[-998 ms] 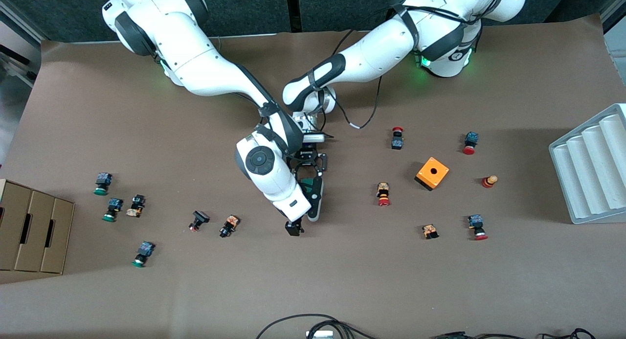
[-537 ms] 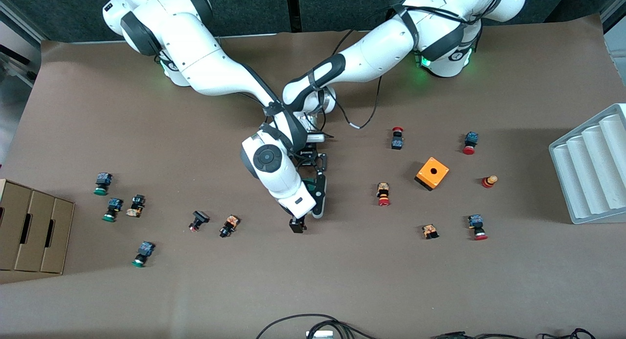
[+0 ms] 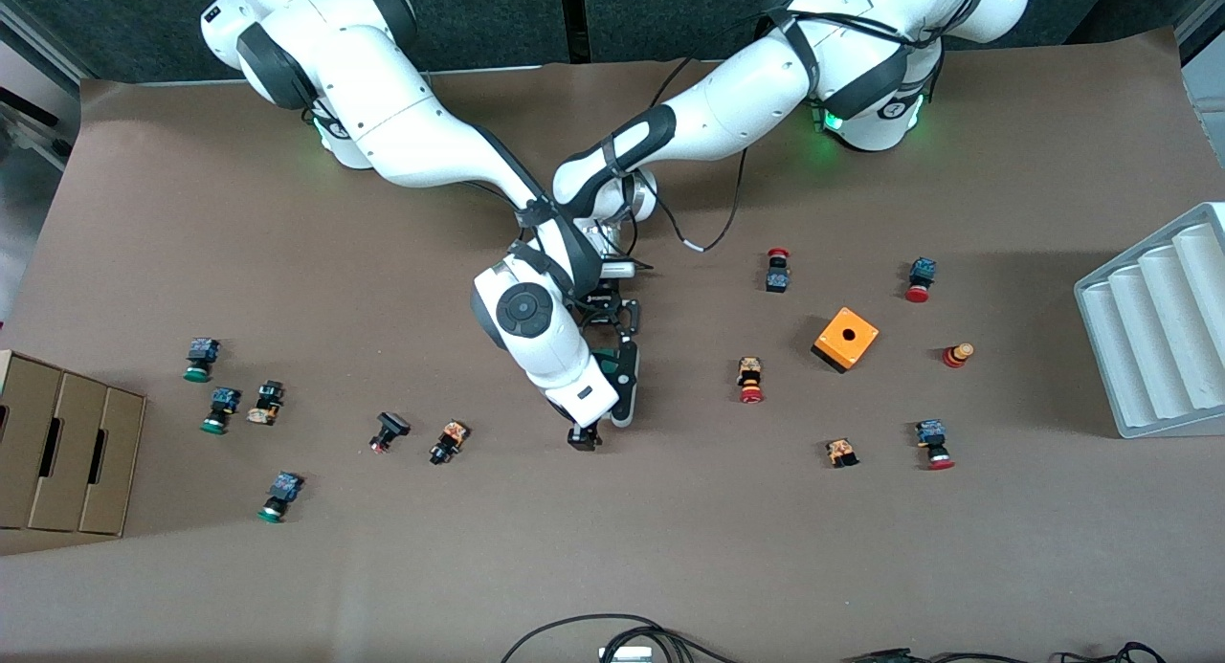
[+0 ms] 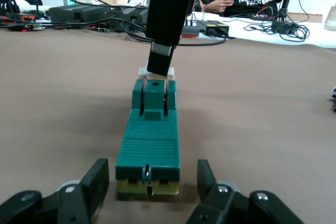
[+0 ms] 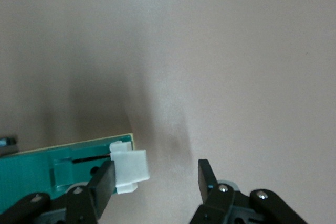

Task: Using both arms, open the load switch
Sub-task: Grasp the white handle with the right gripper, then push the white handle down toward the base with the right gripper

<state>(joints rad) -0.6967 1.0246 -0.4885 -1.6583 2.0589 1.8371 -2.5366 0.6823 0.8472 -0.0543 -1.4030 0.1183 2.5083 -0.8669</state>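
Observation:
The load switch (image 3: 605, 363), a narrow green block, lies mid-table, largely covered by the two wrists. In the left wrist view the load switch (image 4: 148, 145) runs lengthwise away from my left gripper (image 4: 152, 174), which is open, its fingers flanking the block's end with a gap on each side. The white sliding piece (image 5: 129, 167) rests against one finger of my right gripper (image 5: 156, 174); the other finger stands well apart, so that gripper is open. My right gripper (image 3: 585, 437) sits at the switch's end nearer the front camera, my left gripper (image 3: 603, 342) at the farther end.
An orange cube (image 3: 845, 338) and several red-capped push buttons (image 3: 750, 380) lie toward the left arm's end. More buttons (image 3: 448, 441) lie toward the right arm's end, by a cardboard box (image 3: 57, 453). A white ridged tray (image 3: 1158, 328) and cables (image 3: 612, 639) border the table.
My right gripper has stayed at the switch's white end and its fingers have narrowed. The left gripper and the switch have stayed put.

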